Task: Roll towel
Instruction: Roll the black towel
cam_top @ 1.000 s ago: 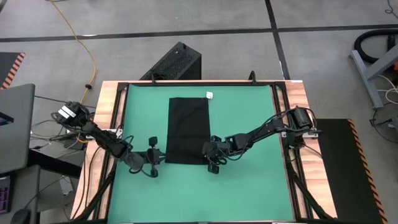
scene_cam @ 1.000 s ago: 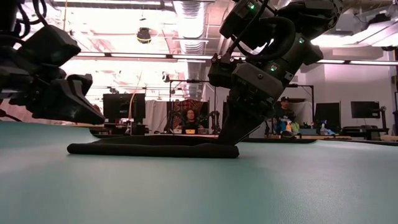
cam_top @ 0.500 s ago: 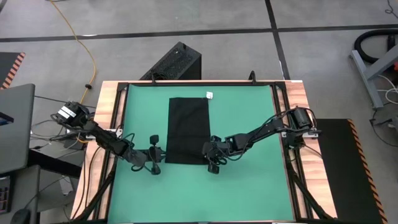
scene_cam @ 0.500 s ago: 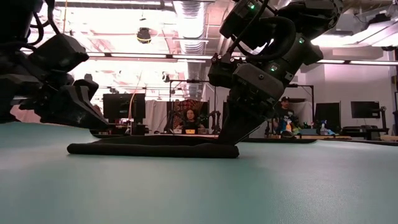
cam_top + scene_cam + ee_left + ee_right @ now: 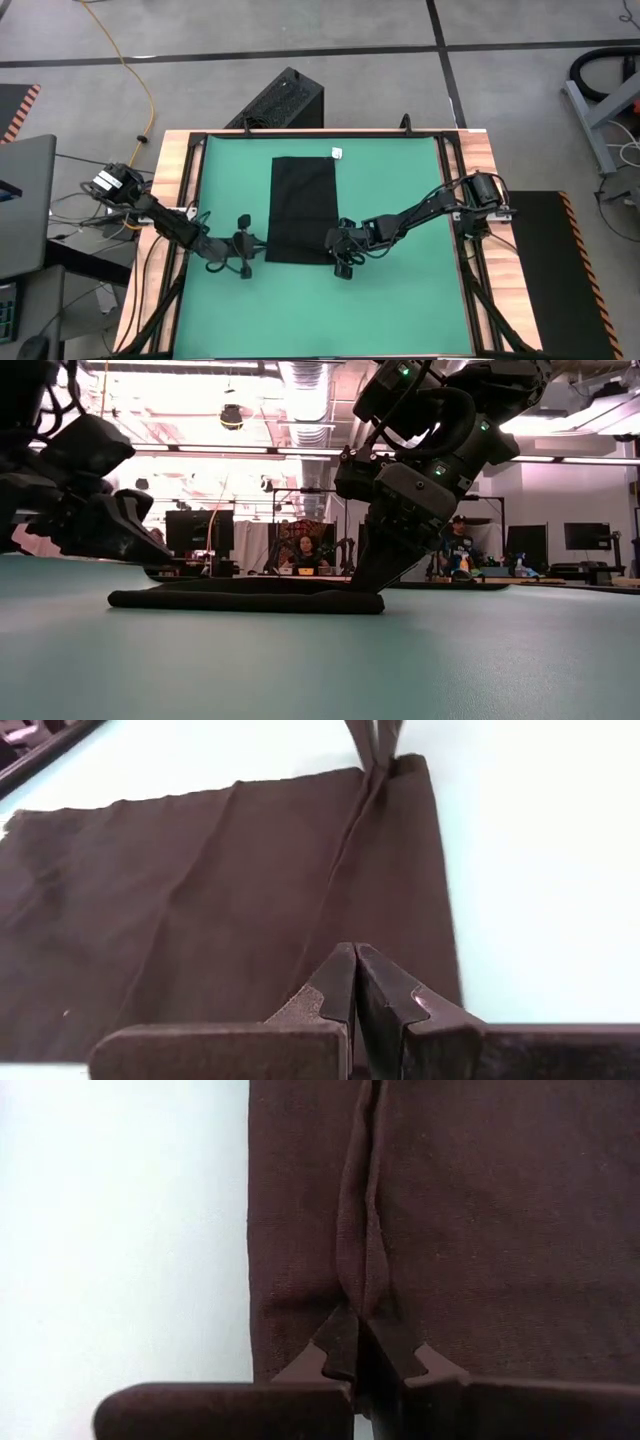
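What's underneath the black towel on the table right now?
The black towel lies flat on the green mat, which shows on every side of it. The right claw pinches a ridge near one corner. Whatever lies directly beneath the cloth is covered.

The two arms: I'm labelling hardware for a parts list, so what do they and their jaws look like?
Both the left arm and the right arm are black, slim and jointed, with loose black cables alongside. The left arm's base carries a white label. The right gripper has a blocky black housing with small green lights. The jaws are flat, dark, stepped pads.
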Controlling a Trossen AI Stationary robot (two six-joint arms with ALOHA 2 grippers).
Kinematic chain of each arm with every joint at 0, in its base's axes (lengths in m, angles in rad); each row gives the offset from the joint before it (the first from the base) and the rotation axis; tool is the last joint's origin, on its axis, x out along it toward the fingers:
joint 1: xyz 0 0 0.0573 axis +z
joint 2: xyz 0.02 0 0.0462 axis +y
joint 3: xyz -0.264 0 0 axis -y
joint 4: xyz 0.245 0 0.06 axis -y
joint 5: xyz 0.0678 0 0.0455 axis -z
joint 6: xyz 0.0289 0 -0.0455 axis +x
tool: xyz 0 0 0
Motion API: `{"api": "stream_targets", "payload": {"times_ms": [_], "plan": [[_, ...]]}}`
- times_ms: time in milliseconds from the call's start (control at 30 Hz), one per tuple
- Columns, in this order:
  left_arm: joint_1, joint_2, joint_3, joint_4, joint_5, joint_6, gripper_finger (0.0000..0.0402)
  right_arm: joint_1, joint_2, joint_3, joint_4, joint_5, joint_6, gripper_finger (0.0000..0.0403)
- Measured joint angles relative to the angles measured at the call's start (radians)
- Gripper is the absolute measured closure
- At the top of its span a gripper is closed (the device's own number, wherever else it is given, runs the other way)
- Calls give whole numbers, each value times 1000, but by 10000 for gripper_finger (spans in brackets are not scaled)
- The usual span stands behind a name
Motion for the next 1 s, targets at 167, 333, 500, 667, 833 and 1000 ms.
{"api": "stream_targets", "payload": {"times_ms": [167,333,500,667,833,1000], "plan": [[0,0,-80,170,-5,3,401,0,0,0,0,0,0,377],[7,0,-65,137,34,35,401,0,0,0,0,2,1,377],[49,0,-108,193,134,46,401,0,0,0,1,14,1,377],[95,-24,-113,152,214,60,402,1,0,0,0,18,2,377],[103,-95,-114,167,255,62,401,5,0,0,-1,23,2,377],[96,-273,-114,125,230,104,401,5,0,0,-1,23,2,377]]}}
